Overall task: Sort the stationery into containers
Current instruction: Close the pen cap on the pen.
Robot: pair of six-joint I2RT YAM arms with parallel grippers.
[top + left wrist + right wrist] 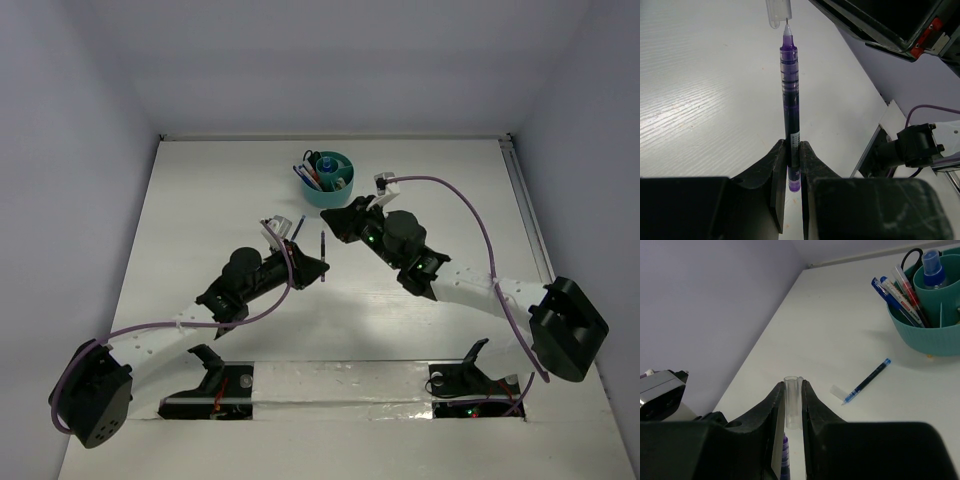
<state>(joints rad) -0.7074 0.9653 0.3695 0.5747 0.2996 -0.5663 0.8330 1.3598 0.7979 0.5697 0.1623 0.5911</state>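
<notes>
clear pen cap (791,407) in right tool (791,387)

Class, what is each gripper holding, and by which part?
The left gripper clamps a purple pen near its back end, tip pointing away. The right gripper pinches a clear cap by its sides, one end poking out beyond it.

Reaching inward with tips nearly meeting, the left gripper (794,150) clamps a pen (789,100), the right gripper (792,390) a clear cap (792,400).
</notes>
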